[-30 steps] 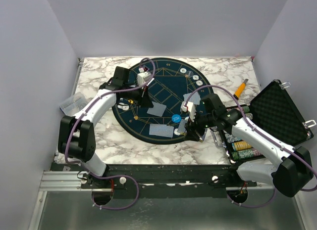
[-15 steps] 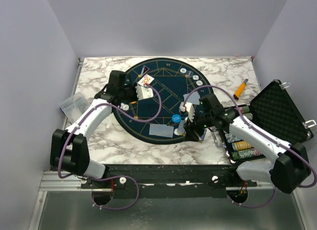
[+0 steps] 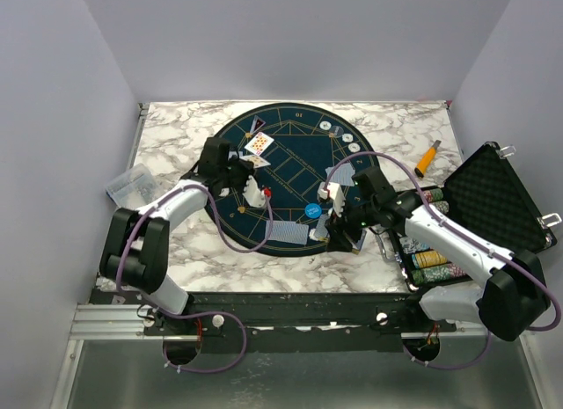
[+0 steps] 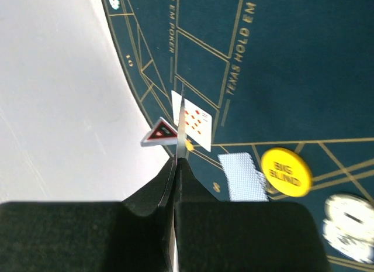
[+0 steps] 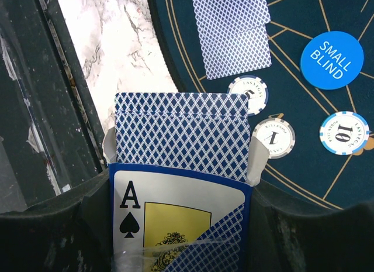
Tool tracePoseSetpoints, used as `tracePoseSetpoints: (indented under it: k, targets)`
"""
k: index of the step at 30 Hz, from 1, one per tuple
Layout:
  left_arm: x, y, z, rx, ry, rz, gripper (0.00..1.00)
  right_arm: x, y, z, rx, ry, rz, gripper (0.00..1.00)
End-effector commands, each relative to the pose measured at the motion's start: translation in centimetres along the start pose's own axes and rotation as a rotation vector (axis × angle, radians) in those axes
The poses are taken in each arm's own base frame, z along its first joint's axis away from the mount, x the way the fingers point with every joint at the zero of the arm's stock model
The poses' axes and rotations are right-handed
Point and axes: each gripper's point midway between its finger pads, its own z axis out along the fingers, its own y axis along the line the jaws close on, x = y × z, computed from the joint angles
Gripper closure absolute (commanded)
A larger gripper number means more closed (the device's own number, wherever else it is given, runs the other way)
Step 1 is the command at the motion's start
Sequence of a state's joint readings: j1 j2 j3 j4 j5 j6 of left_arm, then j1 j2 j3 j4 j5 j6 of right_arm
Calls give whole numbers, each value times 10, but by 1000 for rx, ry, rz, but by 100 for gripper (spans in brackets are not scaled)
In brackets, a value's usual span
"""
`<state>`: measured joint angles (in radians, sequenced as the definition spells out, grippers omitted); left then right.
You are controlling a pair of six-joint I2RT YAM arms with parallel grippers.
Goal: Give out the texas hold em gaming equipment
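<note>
**Top view.** We find the round poker mat (image 3: 290, 167) partly laid out on the marble surface (image 3: 176, 136). A face-up card (image 3: 258, 143) lies at its upper left and a face-down pair (image 3: 288, 231) at its lower edge. Another blue-backed card (image 3: 343, 174) lies toward the right, with the blue Small Blind disc (image 3: 311, 210) between them. The left gripper (image 3: 262, 195) hovers over the mat's left half, and the right gripper (image 3: 341, 233) sits at its lower right rim. At the right of the frame the black case (image 3: 497, 202) stands open with chip stacks (image 3: 431, 259) in its tray. An orange-handled tool (image 3: 428, 156) lies above the case.

**Left wrist.** The left gripper is clenched tight on a thin pale sliver. We take this for a held card (image 4: 182, 108) seen edge-on, above the mat. Beyond it lie the red-pipped face-up card, two overlapping face-down cards (image 4: 242, 175), the yellow Big Blind disc (image 4: 284, 171) and whitish chips (image 4: 350, 216) at lower right.

**Right wrist.** The right gripper grasps an opened card box (image 5: 181, 219) with an ace of spades on its front. The box's blue-patterned lid flap stands open. Three striped chips (image 5: 274, 137) lie at the mat's edge below the Small Blind disc.

We judge the deal partway done. Both blinds and several cards are down, but most of the deck and the case's chip stacks are left to hand out.
</note>
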<state>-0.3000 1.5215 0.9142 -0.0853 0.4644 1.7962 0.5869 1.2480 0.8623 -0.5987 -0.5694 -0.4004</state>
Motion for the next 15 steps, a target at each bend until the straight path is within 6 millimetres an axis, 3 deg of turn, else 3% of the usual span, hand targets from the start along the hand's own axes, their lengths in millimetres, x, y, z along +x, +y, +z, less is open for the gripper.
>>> tracePoseSetpoints:
  k: [1, 7, 15]
  targets:
    - [0, 36, 29, -49, -60, 150, 100, -8, -5, -4, 30, -24, -11, 99]
    - [15, 43, 63, -29, -66, 188, 100, -7, -7, -5, 46, -25, -9, 99]
    - [24, 48, 94, -21, -79, 193, 100, -6, -10, -1, 42, -10, -5, 99]
